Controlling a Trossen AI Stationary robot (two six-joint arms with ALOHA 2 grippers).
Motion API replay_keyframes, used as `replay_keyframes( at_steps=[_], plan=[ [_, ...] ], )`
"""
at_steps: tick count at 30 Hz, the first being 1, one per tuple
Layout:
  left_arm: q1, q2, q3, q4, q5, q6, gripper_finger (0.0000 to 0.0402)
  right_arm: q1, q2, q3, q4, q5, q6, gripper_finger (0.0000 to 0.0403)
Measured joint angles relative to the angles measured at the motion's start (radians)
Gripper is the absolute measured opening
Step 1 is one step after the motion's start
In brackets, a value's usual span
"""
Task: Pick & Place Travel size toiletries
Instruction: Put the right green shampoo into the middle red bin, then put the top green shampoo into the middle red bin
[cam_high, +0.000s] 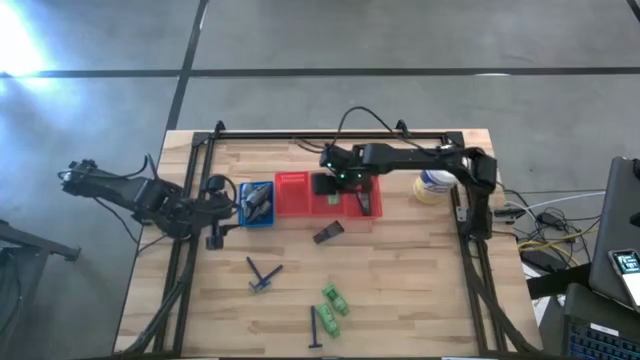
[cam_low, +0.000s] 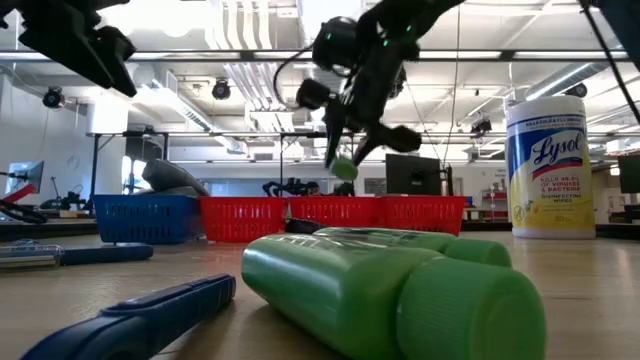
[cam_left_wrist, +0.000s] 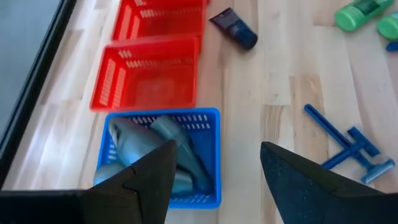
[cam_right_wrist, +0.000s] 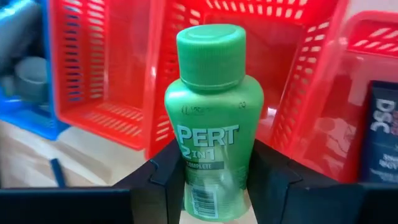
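While the right gripper (cam_right_wrist: 214, 180) hangs above the red baskets (cam_high: 293, 195), its fingers (cam_right_wrist: 155, 180) are clamped on the lower body of a green bottle (cam_right_wrist: 213, 124), which stands cap-up between them and carries a "PERT 2 IN 1" label. In the low view this bottle (cam_low: 344, 167) is clear of the tabletop (cam_high: 400, 290), above the basket rims. One red basket beside it holds a dark flat packet (cam_right_wrist: 377, 140).

The left gripper (cam_left_wrist: 214, 180) waits beside the blue basket (cam_left_wrist: 208, 155), its fingers (cam_left_wrist: 146, 180) apart and holding nothing. That basket contains grey-silver bottles (cam_left_wrist: 134, 140).

Out on the tabletop lie the remaining items: a dark packet (cam_high: 328, 233) just in front of the red baskets, a blue razor (cam_high: 262, 274) near the middle, two more green bottles (cam_high: 334, 299) side by side nearer the front, and a second razor (cam_high: 315, 328) just beside them. A white tub with a yellow label (cam_high: 434, 185) stands to the right of the baskets.
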Motion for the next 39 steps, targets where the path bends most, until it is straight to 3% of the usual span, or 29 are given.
replay_keyframes(
  at_steps=[4, 9, 18, 26, 32, 39],
  plan=[
    [0.002, -0.017, 0.000, -0.030, 0.000, -0.053, 0.0238, -0.025, 0.065, 0.032, 0.004, -0.018, -0.035, 0.0137],
    [0.002, -0.032, 0.000, -0.039, 0.000, -0.113, 0.0238, -0.031, 0.118, 0.066, -0.015, 0.011, -0.065, 0.0177],
    [0.002, -0.050, 0.000, -0.086, 0.000, -0.128, 0.0238, 0.010, 0.057, 0.068, -0.080, 0.033, -0.097, 0.0264],
    [0.002, -0.055, 0.000, -0.084, 0.005, -0.095, 0.0238, 0.253, -0.043, 0.069, -0.210, 0.016, -0.174, 0.0309],
    [0.002, -0.055, 0.000, -0.072, 0.011, -0.050, 0.0238, 0.439, 0.064, 0.067, -0.190, -0.041, -0.077, 0.0317],
    [0.002, -0.051, 0.000, -0.072, 0.063, -0.060, 0.0238, 0.576, 0.129, 0.099, -0.162, -0.049, 0.001, 0.0329]
  ],
)
